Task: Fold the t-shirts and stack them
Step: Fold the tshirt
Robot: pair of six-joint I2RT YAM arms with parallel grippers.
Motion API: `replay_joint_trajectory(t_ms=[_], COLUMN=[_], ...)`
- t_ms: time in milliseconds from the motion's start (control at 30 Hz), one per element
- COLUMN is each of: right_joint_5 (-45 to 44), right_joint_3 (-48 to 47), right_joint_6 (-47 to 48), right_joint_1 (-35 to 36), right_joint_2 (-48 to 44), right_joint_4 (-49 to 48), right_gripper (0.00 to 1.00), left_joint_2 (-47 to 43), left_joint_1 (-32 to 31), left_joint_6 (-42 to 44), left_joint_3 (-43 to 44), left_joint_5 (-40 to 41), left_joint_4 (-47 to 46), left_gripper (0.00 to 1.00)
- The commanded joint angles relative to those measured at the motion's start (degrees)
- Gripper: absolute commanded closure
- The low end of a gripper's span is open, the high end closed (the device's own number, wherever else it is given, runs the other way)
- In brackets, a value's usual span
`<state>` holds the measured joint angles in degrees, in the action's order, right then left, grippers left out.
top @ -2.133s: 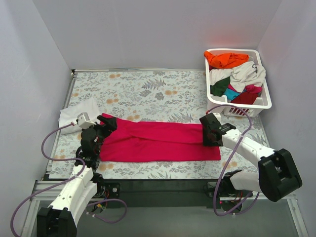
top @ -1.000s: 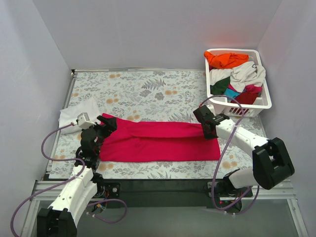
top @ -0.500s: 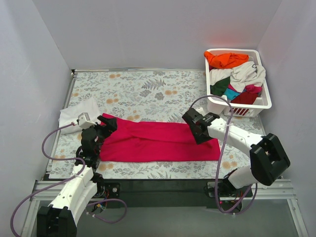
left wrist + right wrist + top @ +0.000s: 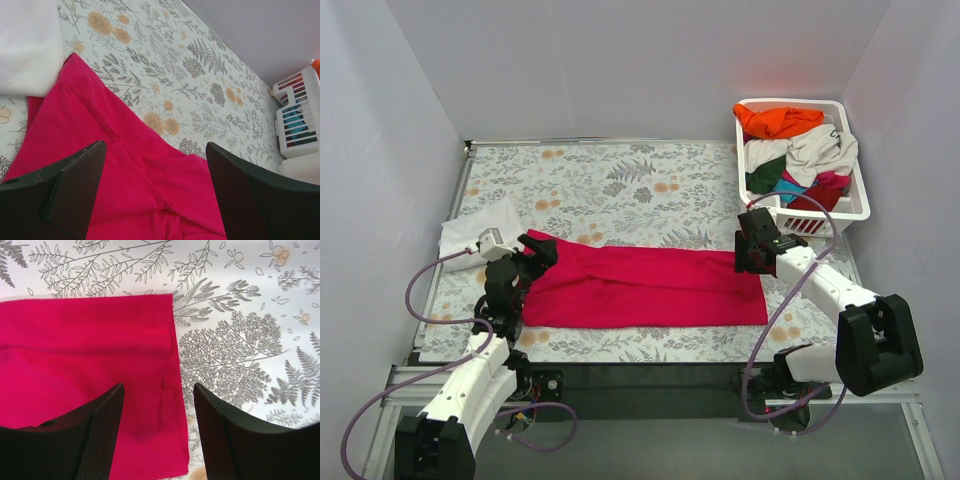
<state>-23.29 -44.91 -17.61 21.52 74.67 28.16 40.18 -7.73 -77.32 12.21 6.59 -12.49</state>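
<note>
White t-shirt (image 4: 480,232) lies folded just off the crimson t-shirt's (image 4: 640,287) far-left corner, touching it. My left gripper (image 4: 156,147) hangs over the crimson t-shirt's left end, fingers spread wide, nothing held. The crimson t-shirt is a long flat band across the floral table cover (image 4: 620,180), looks already folded lengthwise. My right gripper (image 4: 157,390) sits over its right end, fingers wide and empty, straddling the right edge: one finger above cloth, the other above bare cover. White basket (image 4: 843,214) with unfolded t-shirts (image 4: 790,150) is beyond the crimson t-shirt's right end.

Step, I reckon: crosswise fold. Next: drop, pinch the right end, carry it over toward the left end, keep edges aligned.
</note>
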Motion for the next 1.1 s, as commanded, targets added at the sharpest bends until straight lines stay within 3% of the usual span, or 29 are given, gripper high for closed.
replay_joint_trajectory(t_ms=[0, 200, 333, 467, 700, 933, 1067], right_joint_5=[7.5, 11.0, 13.6, 15.8, 17.6, 19.6, 18.8], right_joint_3=[1.9, 4.0, 4.8, 4.9, 4.7, 5.5, 6.3], right_joint_6=[0.8, 1.2, 1.6, 2.0, 2.6, 2.1, 2.0], right_joint_1=[-3.3, -7.0, -8.8, -10.3, -11.8, -12.2, -12.2], right_joint_2=[-1.2, 1.2, 2.6, 4.2, 7.7, 8.7, 8.3], right_joint_4=[-9.2, -13.7, -16.1, -18.0, -19.5, -19.4, -18.1], right_gripper=[0.48, 0.51, 0.52, 0.53, 0.55, 0.68, 0.70], left_joint_2=[-0.1, 0.5, 3.5, 6.3, 10.8, 19.6, 26.9], left_joint_1=[-0.4, -0.8, -5.3, -11.5, -16.0, -27.4, -34.8], left_joint_6=[0.7, 0.8, 2.2, 4.3, 5.5, 7.1, 7.1], left_joint_3=[1.2, 1.0, 2.2, 3.6, 4.8, 8.2, 11.4], left_joint_5=[-0.3, -2.5, -1.3, 4.8, 4.7, 8.7, 9.7], left_joint_4=[-0.8, -2.4, -3.2, -3.8, -6.4, -10.4, -14.4], left_gripper=[0.26, 0.26, 0.26, 0.26, 0.25, 0.26, 0.26])
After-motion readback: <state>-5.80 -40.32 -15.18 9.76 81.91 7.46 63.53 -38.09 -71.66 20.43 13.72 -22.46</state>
